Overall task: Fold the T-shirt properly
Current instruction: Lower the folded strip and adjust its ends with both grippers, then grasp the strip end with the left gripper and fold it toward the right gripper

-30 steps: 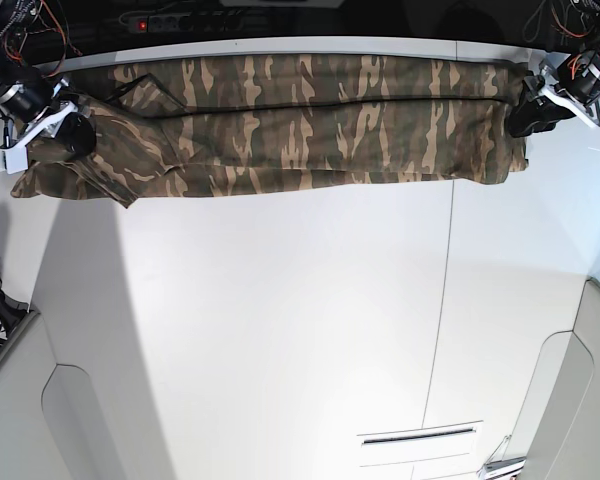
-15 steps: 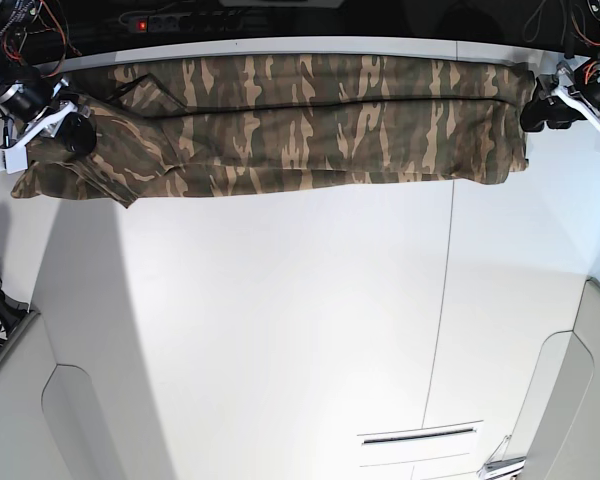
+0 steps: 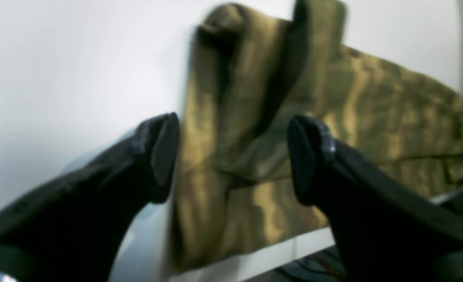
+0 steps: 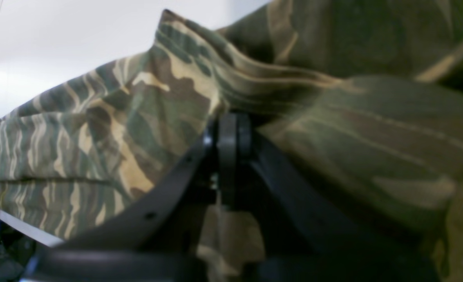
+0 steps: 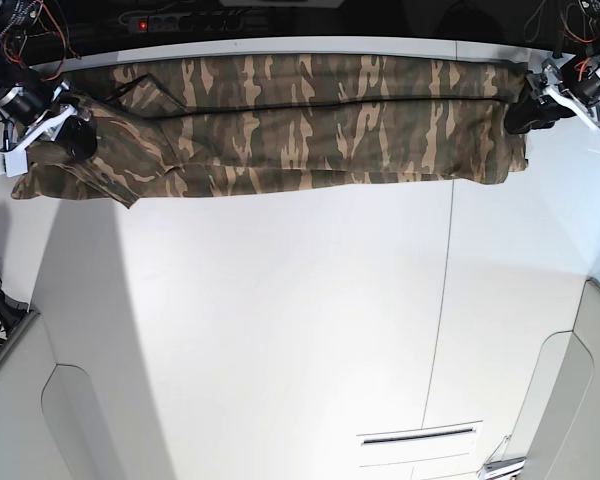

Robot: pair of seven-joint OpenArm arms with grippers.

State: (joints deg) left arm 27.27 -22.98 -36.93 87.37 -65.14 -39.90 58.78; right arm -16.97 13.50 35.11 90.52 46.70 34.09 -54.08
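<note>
Blurred T-shirt (image 3: 294, 129) folds in left wrist view; right pincer (image 4: 228, 133) tips buried in cloth.

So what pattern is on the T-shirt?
Camouflage in brown, tan and olive green on the T-shirt; clearest in the base view.

T-shirt (image 5: 280, 125): camo fabric in brown, tan & olive, folded lengthwise into a long narrow band lying flat along the far edge of the bench (image 5: 280, 330). A horizontal fold line runs approx. mid-band. One end, w/ a sleeve flap spreading toward the near side, is wider & rumpled; the opposite end is squared off, layers stacked. Wrist views: soft creases, overlapped layers at both ends.
</note>
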